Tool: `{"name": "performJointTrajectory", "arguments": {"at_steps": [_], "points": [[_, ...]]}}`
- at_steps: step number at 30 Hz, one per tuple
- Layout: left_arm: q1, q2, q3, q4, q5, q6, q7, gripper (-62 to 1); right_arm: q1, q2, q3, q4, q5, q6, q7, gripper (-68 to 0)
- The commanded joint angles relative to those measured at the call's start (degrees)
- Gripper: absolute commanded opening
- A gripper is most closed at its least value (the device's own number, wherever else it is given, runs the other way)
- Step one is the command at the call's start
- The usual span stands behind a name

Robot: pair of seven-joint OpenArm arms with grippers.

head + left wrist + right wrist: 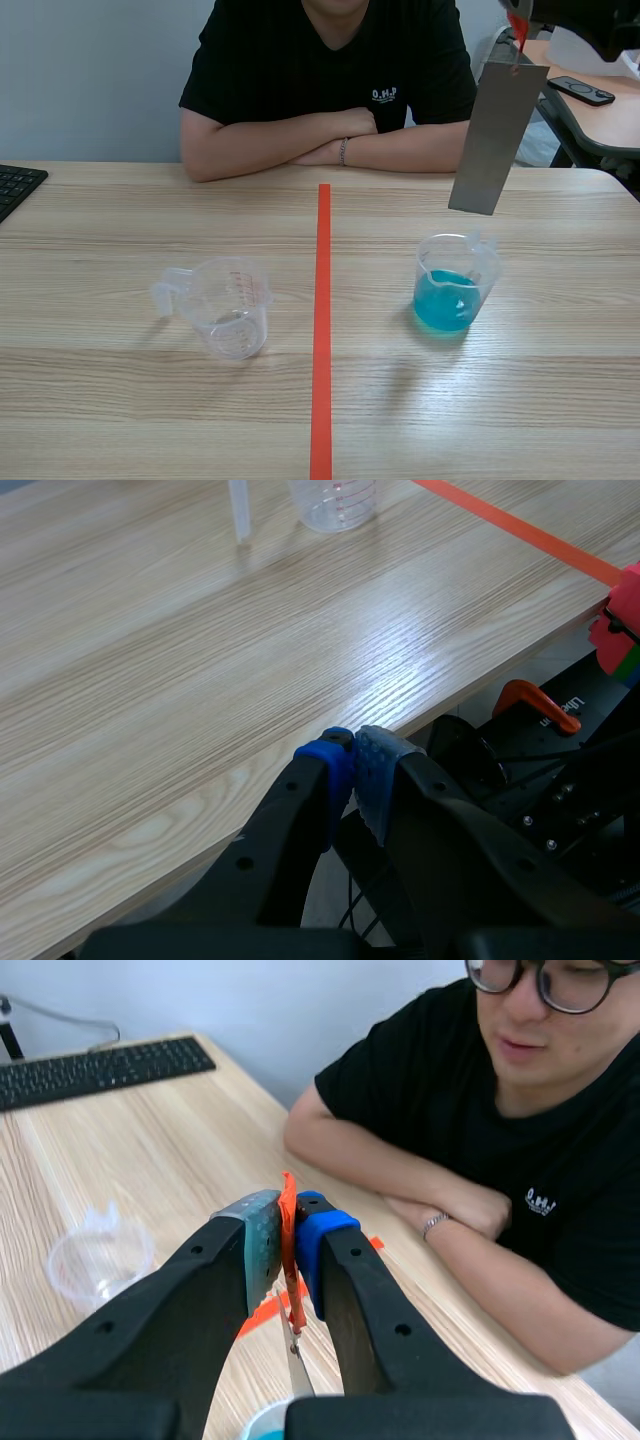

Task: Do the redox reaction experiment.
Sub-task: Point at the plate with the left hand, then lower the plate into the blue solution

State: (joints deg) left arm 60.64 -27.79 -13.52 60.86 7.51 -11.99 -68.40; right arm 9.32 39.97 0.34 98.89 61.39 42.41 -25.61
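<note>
Hanging from the right gripper (pixel 288 1238), a grey metal strip (pixel 497 135) dangles nearly upright above the table (pixel 150 420). Its lower end is clear of the beaker of blue liquid (pixel 455 288) below it. The two pads pinch an orange-red tab (pixel 287 1192) at the strip's top end.

Edges and room:
- The beaker stands right of the red tape line (pixel 322 330), well in from the table's far and right edges, with bare wood on every side.
- An empty measuring cup (pixel 228 305) stands left of the line, handle pointing left, well apart from the beaker.
- A person's folded forearms (pixel 330 150) rest along the far edge, and a keyboard (pixel 15 185) sits at the far left corner.
- The left gripper (pixel 355 750) sits at the table's near edge, its fingers pressed together on nothing. An orange clamp (pixel 530 700) shows below the tabletop.

Hidden or poorly seen:
- In the scene view the right arm is cut off at the top right corner.
- In the right wrist view the strip shows only edge-on under the fingers, and the beaker is a sliver of rim.
- In the left wrist view the cup's upper part is cut off.
- The strip's lower end seems to hang slightly behind the beaker's mouth, though no view settles this
</note>
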Motion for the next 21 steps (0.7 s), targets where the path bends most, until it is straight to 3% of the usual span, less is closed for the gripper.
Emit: {"name": "performJointTrajectory", "arguments": {"at_steps": [1, 10, 21], "points": [[0.5, 0.1, 0.0, 0.7, -0.4, 0.3, -0.8, -58.2, 0.9, 0.3, 0.0, -1.5, 0.8, 0.3, 0.7, -66.0], [0.5, 0.2, 0.0, 0.7, -1.1, 0.3, -1.1, -58.2, 0.9, -1.6, -0.5, -6.3, 0.3, 0.3, 2.3, -66.0], [0.5, 0.2, 0.0, 0.7, -1.1, 0.3, -1.2, -58.2, 0.9, -1.6, -5.8, -11.1, -0.1, 0.3, 6.9, -66.0]]}}
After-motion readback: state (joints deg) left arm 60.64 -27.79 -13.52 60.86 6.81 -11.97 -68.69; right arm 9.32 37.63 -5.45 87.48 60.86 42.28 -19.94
